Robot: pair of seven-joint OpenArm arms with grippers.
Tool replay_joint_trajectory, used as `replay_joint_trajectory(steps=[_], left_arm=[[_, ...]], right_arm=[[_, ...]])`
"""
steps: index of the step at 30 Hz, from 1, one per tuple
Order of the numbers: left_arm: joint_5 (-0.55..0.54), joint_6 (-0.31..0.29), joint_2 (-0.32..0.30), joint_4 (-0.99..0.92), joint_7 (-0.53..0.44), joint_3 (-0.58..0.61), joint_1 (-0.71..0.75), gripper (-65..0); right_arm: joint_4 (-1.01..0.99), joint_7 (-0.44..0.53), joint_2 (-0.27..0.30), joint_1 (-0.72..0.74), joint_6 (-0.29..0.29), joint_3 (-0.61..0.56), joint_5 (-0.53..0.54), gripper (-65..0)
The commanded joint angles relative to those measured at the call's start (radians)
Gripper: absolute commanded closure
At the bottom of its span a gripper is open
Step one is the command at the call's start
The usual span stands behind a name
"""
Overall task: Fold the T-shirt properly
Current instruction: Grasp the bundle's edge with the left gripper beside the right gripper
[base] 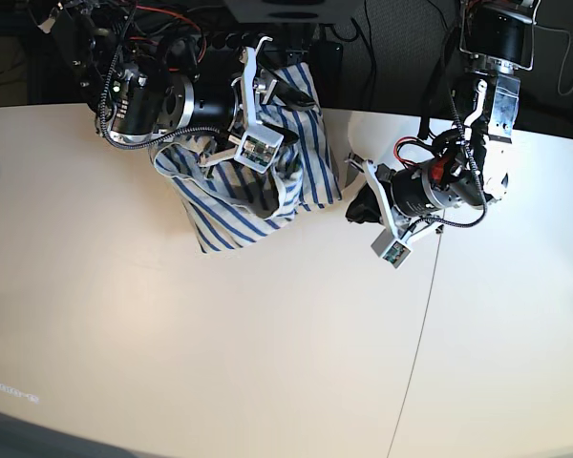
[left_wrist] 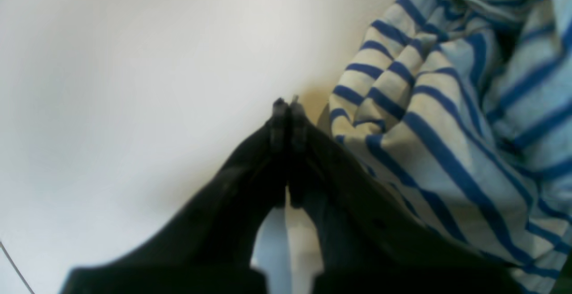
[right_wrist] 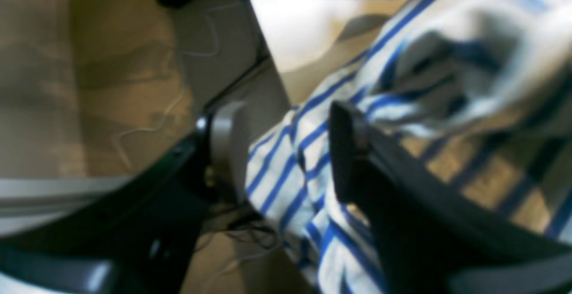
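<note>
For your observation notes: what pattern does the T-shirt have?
The T-shirt is cream-white with thin blue stripes, clearest in the left wrist view.

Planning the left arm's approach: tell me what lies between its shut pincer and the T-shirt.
Nothing: in the left wrist view, only a narrow strip of bare white table separates the left pincer from the T-shirt.

right wrist view heavily blurred, t-shirt (right_wrist: 290, 169) smeared at upper right, t-shirt cut off by left wrist view's right edge, right arm hiding part of it in base view
</note>
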Motion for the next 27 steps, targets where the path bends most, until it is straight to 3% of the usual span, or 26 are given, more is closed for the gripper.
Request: replay_joint_trajectory(steps=[1, 10, 17, 27], left_arm=[[-0.014, -0.029, -0.006, 0.017, -0.017, -0.006, -0.014, 0.0], [-0.014, -0.028, -0.093, 0.017, -0.018, -0.007, -0.014, 0.0], [-0.015, -0.028, -0.123, 0.017, -0.014, -0.007, 0.002, 0.0], [-0.029, -0.029, -0.133, 0.017, -0.020, -0.007, 0.101, 0.0]], right_arm=[[0.026, 0.019, 0.005, 0.010, 0.066, 0.003, 0.016, -29.1], [0.037, -0.014, 0.005, 0.010, 0.066, -0.002, 0.101, -29.1], [0.063, -0.029, 0.009, 0.009, 0.065, 0.054, 0.057, -29.1], [0.068, -0.047, 0.109, 0.003, 0.065, 0.069, -0.038, -29.1]])
